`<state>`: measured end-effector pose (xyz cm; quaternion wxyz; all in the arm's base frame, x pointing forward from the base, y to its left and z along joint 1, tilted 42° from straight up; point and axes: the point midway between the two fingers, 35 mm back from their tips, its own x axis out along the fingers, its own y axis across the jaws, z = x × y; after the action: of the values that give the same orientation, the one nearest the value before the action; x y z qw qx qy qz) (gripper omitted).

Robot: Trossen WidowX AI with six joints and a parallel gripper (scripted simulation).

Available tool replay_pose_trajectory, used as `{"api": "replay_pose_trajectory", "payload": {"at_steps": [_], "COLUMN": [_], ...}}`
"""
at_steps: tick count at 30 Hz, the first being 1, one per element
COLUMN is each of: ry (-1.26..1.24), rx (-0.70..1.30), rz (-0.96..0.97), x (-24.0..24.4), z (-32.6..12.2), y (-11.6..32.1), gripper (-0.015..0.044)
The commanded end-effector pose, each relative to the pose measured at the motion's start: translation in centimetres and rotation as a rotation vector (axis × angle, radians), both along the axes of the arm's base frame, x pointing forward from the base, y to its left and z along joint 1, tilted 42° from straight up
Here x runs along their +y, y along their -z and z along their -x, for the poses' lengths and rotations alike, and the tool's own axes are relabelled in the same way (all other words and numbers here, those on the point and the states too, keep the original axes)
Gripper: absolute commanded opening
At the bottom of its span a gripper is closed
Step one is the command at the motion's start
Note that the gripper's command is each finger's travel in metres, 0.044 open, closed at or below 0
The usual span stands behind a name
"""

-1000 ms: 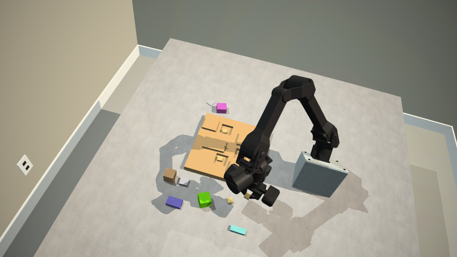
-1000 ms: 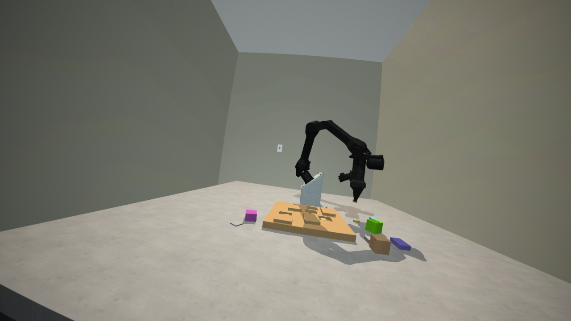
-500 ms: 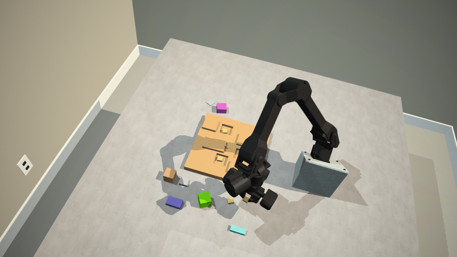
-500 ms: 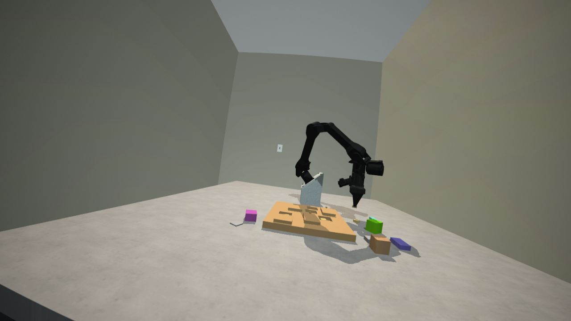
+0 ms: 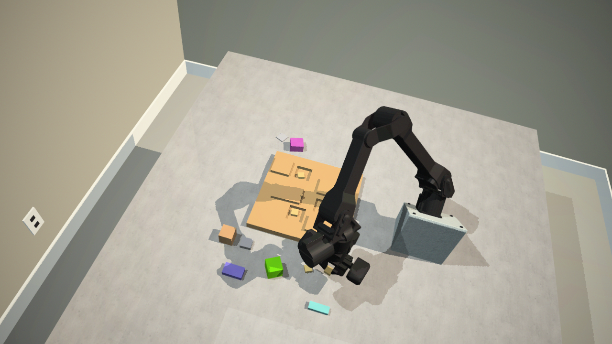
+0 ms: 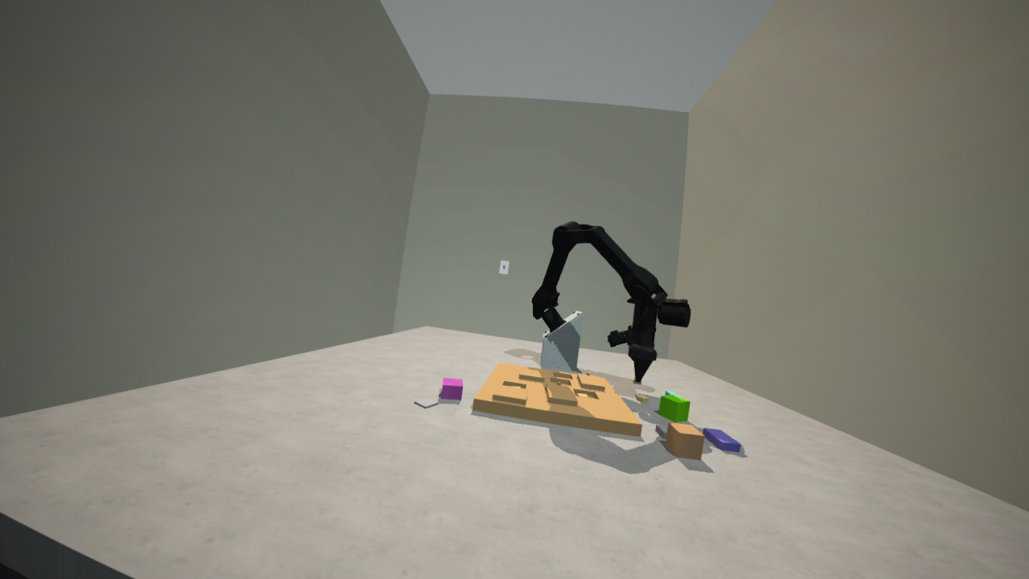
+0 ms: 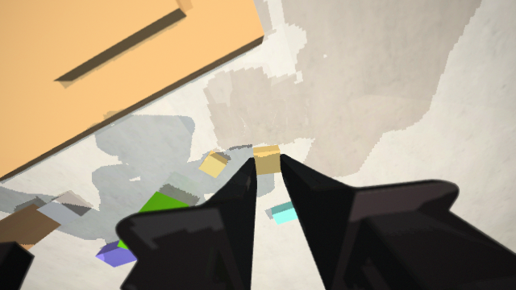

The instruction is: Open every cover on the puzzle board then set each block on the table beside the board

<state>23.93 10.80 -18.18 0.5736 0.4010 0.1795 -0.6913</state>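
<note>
My gripper [image 5: 328, 269] [image 6: 637, 380] [image 7: 267, 160] is shut on a small yellow block and holds it a little above the table, off the board's near edge. Another yellow block [image 5: 308, 268] [image 6: 641, 397] [image 7: 214, 164] lies on the table beside it. The orange puzzle board [image 5: 261, 220] [image 6: 539, 417] [image 7: 226, 32] has raised covers of its own colour. One yellow block [image 5: 300, 175] sits in an uncovered back well, another yellow block [image 5: 294, 212] in an uncovered nearer well. The arm hides the board's right part in the top view, so covers and wells there are unclear.
A green cube [image 5: 273, 267] [image 6: 674, 408], a brown-orange cube [image 5: 227, 234] [image 6: 684, 441], a purple slab [image 5: 233, 271] [image 6: 721, 440], a grey piece [image 5: 245, 243] and a cyan bar [image 5: 318, 307] [image 7: 285, 215] lie near the board. A magenta block [image 5: 296, 144] [image 6: 452, 389] and a thin grey piece [image 5: 281, 137] lie behind it.
</note>
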Motion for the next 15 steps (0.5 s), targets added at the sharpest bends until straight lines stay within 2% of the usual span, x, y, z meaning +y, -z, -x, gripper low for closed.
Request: {"api": "replay_pose_trajectory", "payload": {"at_steps": [1, 15], "ry": [-0.002, -0.002], "rx": [0.004, 0.004], "rz": [0.007, 0.009], "x": [-0.6, -2.2], "z": [0.1, 0.5], "y": [0.5, 2.0], "gripper": [0.0080, 0.0080]}}
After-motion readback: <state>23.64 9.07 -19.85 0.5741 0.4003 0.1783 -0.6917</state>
